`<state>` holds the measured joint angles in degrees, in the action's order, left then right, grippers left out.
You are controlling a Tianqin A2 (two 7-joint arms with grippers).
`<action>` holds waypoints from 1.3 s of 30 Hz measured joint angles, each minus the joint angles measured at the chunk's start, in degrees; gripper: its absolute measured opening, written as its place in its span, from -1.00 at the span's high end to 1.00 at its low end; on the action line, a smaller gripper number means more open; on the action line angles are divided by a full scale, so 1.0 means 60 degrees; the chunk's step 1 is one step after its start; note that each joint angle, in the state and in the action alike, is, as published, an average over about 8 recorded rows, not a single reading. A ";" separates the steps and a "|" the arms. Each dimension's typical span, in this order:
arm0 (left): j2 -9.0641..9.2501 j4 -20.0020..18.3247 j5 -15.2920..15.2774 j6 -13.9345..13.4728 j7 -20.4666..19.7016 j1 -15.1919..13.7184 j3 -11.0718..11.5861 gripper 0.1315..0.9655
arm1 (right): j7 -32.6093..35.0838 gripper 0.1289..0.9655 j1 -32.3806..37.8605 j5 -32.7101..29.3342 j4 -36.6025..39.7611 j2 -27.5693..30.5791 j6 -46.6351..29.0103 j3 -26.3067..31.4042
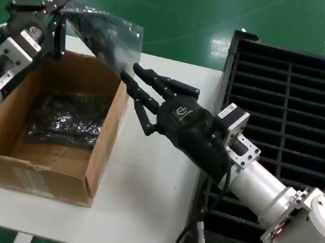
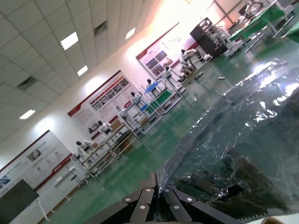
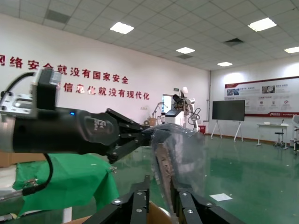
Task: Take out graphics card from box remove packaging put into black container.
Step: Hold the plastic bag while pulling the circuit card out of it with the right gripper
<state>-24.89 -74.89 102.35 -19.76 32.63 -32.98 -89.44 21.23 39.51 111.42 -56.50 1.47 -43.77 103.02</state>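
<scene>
Two grippers are engaged on one bagged graphics card [image 1: 105, 36], which is held in the air above the far edge of the box [image 1: 42, 167]. The step in hand is judged to be removal of the packaging [image 1: 125, 46]: the card is out of the box but not yet unbagged.

Nearest the robot, the right gripper [image 1: 145, 97] is seen just beside the box's right wall, fingers spread, reaching toward the bag's free end; nothing is held by it. In the right wrist view the bag [image 3: 180, 149] is seen between its open fingers. Beyond the box's far left corner, the left gripper [image 1: 54, 6] is clamped on the bag's other end.

The next move is judged to call for the right fingers closing on the bag so that it can be drawn off.

The bag appears crinkly, translucent grey, with a dark board [image 2: 247, 182] visible inside. Further dark glossy bags [image 1: 66, 121] lie on the box floor. The black container [image 1: 288, 117] stands well right of the box.
</scene>
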 joint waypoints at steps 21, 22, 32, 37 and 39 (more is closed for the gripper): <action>-0.0676 -0.1210 0.0094 -0.0470 -0.1080 0.0986 -0.0296 0.98 | 0.1611 0.97 0.1089 0.1450 0.2262 -0.0241 -0.0208 0.0707; -0.0692 -0.1253 0.0096 -0.0486 -0.1129 0.1002 -0.0319 0.98 | 0.1686 0.97 0.1123 0.1531 0.2336 -0.0241 -0.0197 0.0766; -0.0797 -0.1518 0.0002 -0.0473 -0.1484 0.1065 -0.0516 0.98 | 0.2048 0.97 0.1182 0.1699 0.2535 -0.0242 -0.0129 0.0906; -0.0847 -0.1557 -0.0081 -0.0422 -0.1598 0.1087 -0.0597 0.98 | 0.2091 0.93 0.1187 0.1666 0.2569 -0.0241 -0.0204 0.0849; -0.0859 -0.1548 -0.0114 -0.0399 -0.1624 0.1084 -0.0622 0.98 | 0.2109 0.89 0.1202 0.1682 0.2605 -0.0241 -0.0250 0.0849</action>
<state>-30.04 -84.18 101.67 -22.15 22.88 -26.47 -93.17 33.88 46.72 121.51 -40.87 0.02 -45.26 108.12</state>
